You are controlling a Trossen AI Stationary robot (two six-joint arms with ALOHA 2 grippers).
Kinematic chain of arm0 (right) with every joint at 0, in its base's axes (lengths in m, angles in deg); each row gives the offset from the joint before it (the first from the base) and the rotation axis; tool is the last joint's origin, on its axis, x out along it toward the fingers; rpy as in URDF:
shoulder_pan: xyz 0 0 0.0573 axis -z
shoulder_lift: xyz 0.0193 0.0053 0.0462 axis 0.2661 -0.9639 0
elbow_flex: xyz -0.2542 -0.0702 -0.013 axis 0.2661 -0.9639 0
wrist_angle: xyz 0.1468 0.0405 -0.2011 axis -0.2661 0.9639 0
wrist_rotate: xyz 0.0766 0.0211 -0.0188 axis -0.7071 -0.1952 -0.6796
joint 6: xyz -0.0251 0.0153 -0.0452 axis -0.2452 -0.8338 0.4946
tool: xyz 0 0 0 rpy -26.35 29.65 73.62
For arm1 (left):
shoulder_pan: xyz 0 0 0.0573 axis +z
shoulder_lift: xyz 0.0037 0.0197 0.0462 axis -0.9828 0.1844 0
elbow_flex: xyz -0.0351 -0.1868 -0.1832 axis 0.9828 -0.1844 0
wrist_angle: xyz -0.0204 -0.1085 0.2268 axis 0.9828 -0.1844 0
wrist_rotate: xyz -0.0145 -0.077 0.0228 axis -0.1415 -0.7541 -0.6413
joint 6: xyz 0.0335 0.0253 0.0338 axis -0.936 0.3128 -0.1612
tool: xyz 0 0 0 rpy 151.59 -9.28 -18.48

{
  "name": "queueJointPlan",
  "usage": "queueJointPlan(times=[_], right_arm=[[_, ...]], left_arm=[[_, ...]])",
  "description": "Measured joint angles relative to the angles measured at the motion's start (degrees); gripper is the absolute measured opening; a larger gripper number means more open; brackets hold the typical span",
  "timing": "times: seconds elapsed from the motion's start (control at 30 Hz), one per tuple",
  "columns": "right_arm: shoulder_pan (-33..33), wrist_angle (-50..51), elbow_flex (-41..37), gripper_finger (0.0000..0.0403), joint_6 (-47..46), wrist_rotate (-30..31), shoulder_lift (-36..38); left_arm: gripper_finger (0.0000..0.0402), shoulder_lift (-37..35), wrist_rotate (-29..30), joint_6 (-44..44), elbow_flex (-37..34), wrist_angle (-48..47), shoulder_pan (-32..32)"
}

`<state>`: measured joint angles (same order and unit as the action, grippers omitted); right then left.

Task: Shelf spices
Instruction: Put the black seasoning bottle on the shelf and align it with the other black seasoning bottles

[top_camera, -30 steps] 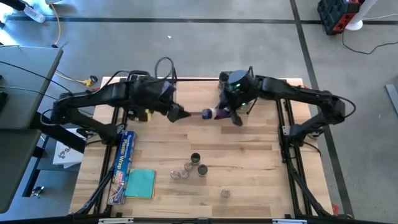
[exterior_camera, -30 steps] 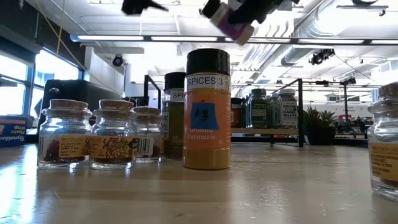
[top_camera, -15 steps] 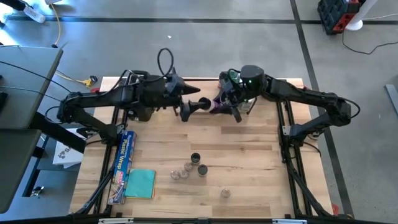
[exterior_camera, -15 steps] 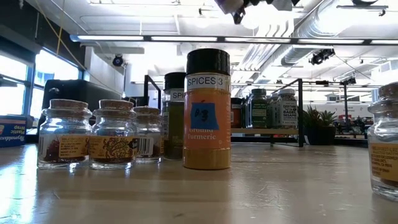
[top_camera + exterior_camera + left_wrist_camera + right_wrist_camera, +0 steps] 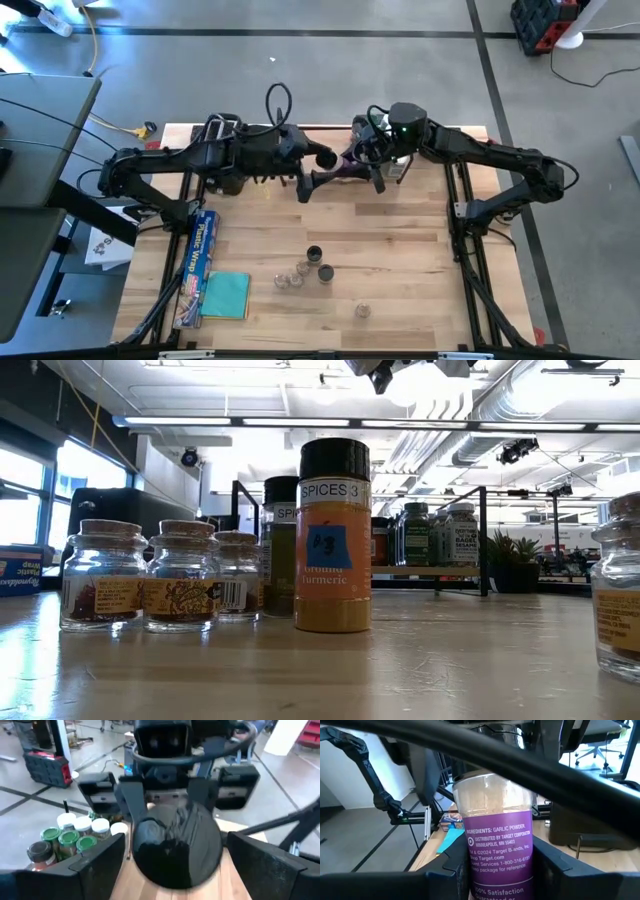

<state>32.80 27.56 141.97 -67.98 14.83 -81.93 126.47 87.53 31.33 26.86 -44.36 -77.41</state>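
Observation:
A spice jar (image 5: 499,827) with a purple garlic-powder label and a dark lid (image 5: 175,845) is in the air above the far middle of the table (image 5: 400,240). My right gripper (image 5: 500,872) is shut on it. My left gripper (image 5: 175,844) is open and faces it from the table's left. Its fingers stand on either side of the lid, with small gaps showing. In the high view the jar (image 5: 345,167) lies level between the two grippers. Several more jars (image 5: 312,268) stand on the near middle of the table. Jars with green and white lids (image 5: 75,834) stand grouped behind. My right gripper pinches the jar's lower body (image 5: 497,870) between its two fingers (image 5: 452,867), coming level from the table's right. The fingers lie along the jar. The jar is lifted clear and lies about level, with its lid end pointing toward my left gripper.
In the low view, cork-topped glass jars (image 5: 150,575) and a black-lidded turmeric jar (image 5: 333,535) stand close to the camera, with a rack of jars (image 5: 430,535) and a plant (image 5: 510,555) behind. A plastic-wrap box (image 5: 197,262) and a teal cloth (image 5: 226,295) lie near the table's left.
My right gripper has carried the jar up and toward the far edge; it has left the low view's top. My left gripper has moved right and toward the far edge, up to the jar, and turned, so its fingers now flank the lid.

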Motion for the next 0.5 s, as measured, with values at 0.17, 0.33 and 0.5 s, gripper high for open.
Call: queueJointPlan(times=[0.17,0.33,0.5], right_arm=[[0.0,0.1,0.0,0.0138,-0.35,0.03,0.0],[-0.04,-0.12,0.04,0.0138,-1.62,-0.19,0.0],[-0.07,-0.29,0.1,0.0138,-1.59,-0.31,0.0]], left_arm=[[0.0332,1.07,-0.84,3.09,0.0,2.86,0.0],[0.0289,0.77,-0.99,4.58,0.0,2.98,-0.2],[0.024,0.36,-0.72,4.67,0.0,3.0,-0.18]])
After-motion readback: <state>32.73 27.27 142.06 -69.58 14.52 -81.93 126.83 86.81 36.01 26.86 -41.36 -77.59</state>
